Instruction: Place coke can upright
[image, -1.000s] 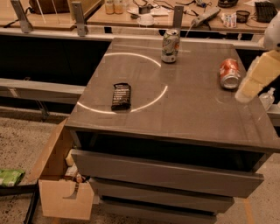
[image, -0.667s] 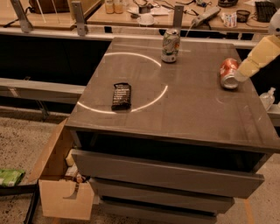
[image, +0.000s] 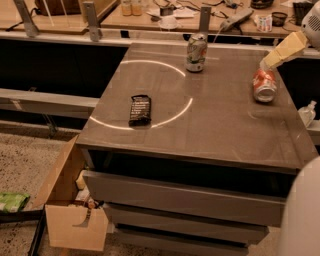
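The red coke can (image: 264, 85) lies on its side near the right edge of the grey table (image: 210, 135), with its silver end facing the front. My gripper (image: 278, 53) is a pale yellow shape coming in from the upper right. Its tip shows at the far end of the can in the picture, and I cannot tell how high above the can it is or whether it touches it. The can is not held.
A green-and-white can (image: 196, 52) stands upright at the back middle of the table. A dark snack packet (image: 140, 110) lies left of centre. An open cardboard box (image: 70, 215) and a green bag (image: 12, 202) sit on the floor at left. A small bottle (image: 307, 113) is off the right edge.
My gripper has moved up the picture and a little left, from beside the coke can to just beyond its far end in the picture. The can has not moved.
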